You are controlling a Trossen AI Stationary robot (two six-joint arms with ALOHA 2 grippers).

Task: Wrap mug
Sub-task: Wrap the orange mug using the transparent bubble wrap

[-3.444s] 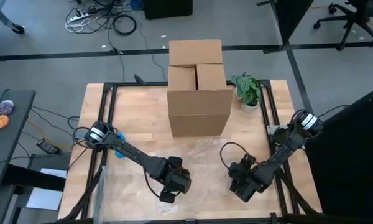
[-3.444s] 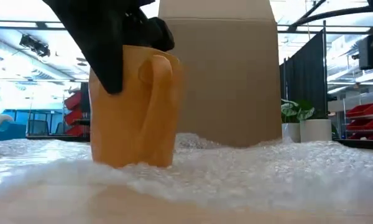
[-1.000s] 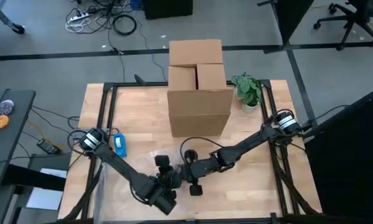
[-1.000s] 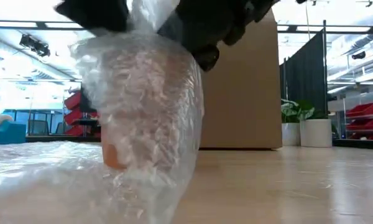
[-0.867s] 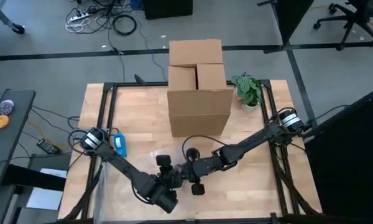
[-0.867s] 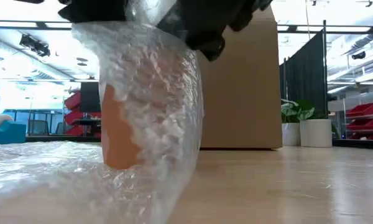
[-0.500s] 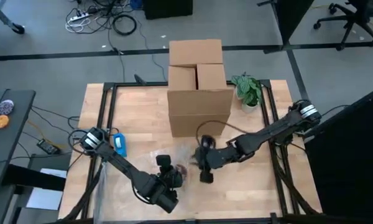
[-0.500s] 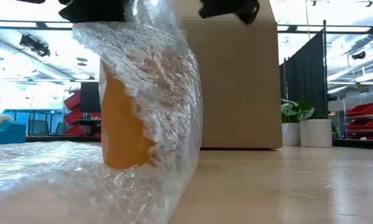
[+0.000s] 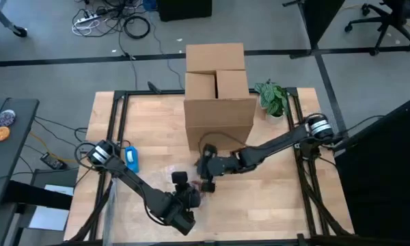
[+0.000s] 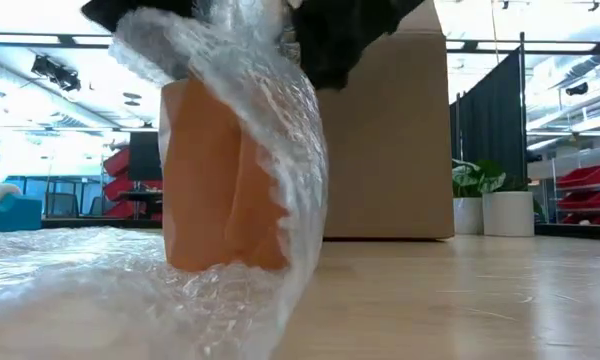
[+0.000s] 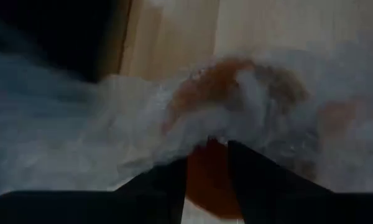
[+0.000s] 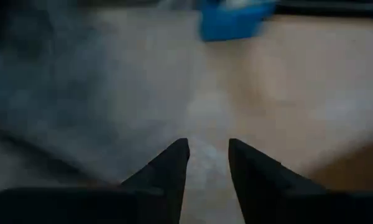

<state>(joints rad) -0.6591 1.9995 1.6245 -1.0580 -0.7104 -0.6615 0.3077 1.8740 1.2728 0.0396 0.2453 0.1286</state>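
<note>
Directly under left gripper [image 11: 207, 163]: orange mug [image 10: 215, 185], bubble wrap [image 10: 280, 130] draped over.

The mug [image 10: 215, 180] is standing upright on the table [image 9: 287, 205], near the front edge, with bubble wrap [image 10: 270, 140] draping over it and spreading across the tabletop to its left. The left gripper [image 9: 186, 199] is sitting right on the mug, the right gripper [image 9: 206, 171] just behind it. The cardboard box [image 9: 217, 96] is standing farther back, the plant [image 9: 272, 99] immediately to its right.
</note>
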